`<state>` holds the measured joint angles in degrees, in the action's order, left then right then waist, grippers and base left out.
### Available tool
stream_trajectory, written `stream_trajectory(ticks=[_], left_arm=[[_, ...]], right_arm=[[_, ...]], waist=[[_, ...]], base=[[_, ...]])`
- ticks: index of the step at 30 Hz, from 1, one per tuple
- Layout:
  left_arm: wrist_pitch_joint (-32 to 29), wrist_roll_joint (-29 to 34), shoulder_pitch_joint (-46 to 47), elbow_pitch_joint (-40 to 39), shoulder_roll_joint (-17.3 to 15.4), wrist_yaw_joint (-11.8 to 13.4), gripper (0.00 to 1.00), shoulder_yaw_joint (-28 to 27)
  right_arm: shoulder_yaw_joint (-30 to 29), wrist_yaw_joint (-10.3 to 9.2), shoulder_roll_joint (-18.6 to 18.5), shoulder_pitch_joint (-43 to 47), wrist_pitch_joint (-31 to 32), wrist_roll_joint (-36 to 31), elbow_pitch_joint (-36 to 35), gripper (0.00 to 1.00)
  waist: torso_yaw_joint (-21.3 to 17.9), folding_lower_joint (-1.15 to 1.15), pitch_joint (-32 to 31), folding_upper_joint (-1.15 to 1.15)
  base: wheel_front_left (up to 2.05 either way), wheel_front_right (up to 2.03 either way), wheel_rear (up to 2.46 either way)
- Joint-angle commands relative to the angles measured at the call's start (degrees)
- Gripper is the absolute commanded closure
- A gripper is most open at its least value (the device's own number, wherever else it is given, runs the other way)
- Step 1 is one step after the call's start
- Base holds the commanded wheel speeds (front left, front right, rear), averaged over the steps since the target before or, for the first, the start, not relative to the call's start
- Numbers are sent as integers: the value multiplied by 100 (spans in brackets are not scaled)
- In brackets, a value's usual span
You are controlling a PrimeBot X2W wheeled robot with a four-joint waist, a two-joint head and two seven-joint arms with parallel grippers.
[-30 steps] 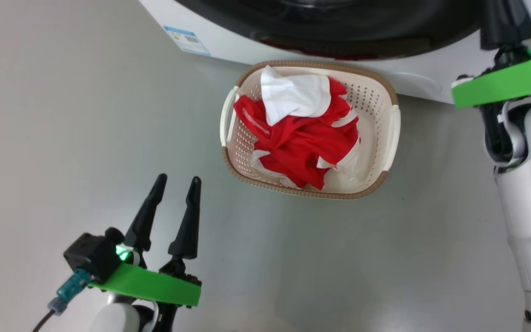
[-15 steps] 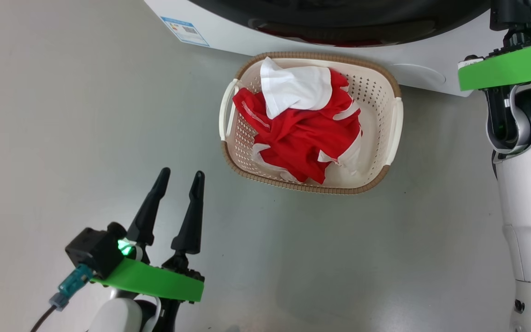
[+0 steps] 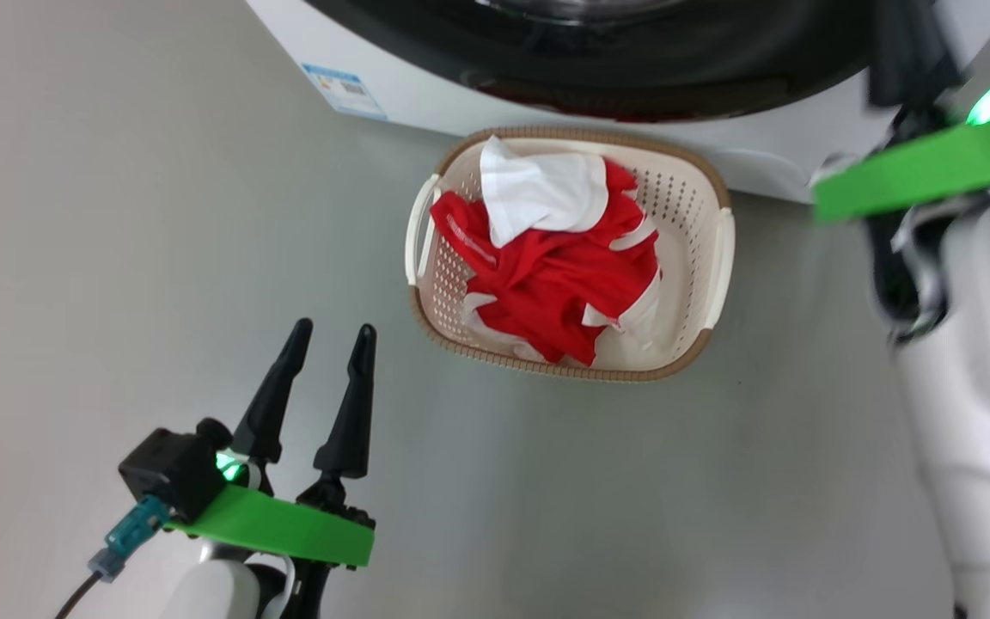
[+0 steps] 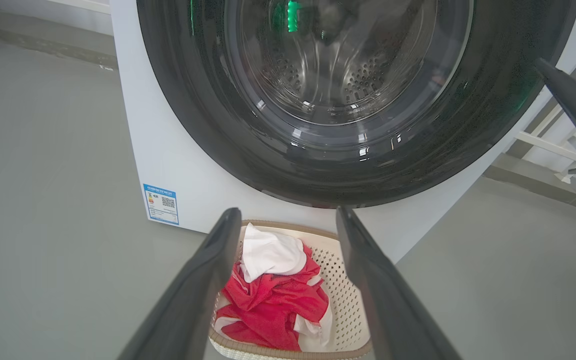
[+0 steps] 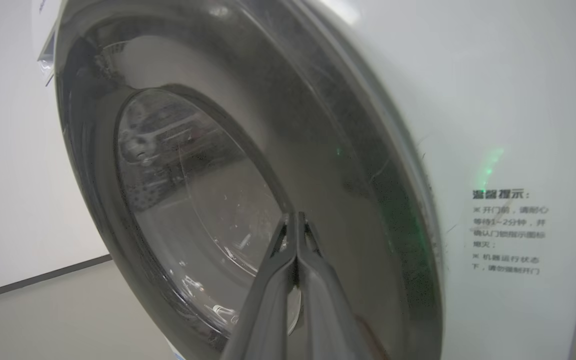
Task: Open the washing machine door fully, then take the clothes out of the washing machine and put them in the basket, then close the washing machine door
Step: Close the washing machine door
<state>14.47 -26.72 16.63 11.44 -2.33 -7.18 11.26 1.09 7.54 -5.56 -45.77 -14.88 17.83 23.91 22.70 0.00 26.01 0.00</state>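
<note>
Cream perforated plastic basket [image 3: 684, 206] lengthwise along front of white washing machine [image 3: 426, 94]; left gripper [image 3: 333, 328] splayed wide, right gripper [image 5: 294, 216] pinched together; left wrist view adding perforated steel drum [image 4: 368, 75].

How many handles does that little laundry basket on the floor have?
2. In the head view, the basket has a left handle and a right handle on opposite sides. Its whole rim is in view, so none seems hidden.
</note>
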Motion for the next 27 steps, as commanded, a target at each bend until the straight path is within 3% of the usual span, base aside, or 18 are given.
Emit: stream_trajectory(ticks=[1,7,9,11,12,27], left_arm=[[52,12,-118,-94,-178,-31,0,-224],[52,74,-281,-71,-299,-31,0,-301],[52,94,-343,-61,-347,-31,0,-334],[52,116,-407,-56,-394,-31,0,-362],[52,126,-441,-54,-419,-31,0,-377],[52,308,-960,-117,-638,-31,0,-693]], right_arm=[[218,-5,132,277,-12,86,-159,100],[492,-5,150,929,-12,264,-316,100],[582,-5,154,1125,-12,293,-348,92],[644,-5,158,1317,-12,323,-393,50],[665,-5,163,1412,-12,342,-421,0],[626,-5,244,2950,-12,490,-829,0]], waist=[[-89,0,-189,0],[-233,0,-513,0],[-291,0,-619,0],[-347,0,-725,0],[-379,0,-774,0],[-910,0,-1444,0]], base=[[0,0,0],[0,0,0],[0,0,0],[0,0,0],[0,0,0],[0,0,0]])
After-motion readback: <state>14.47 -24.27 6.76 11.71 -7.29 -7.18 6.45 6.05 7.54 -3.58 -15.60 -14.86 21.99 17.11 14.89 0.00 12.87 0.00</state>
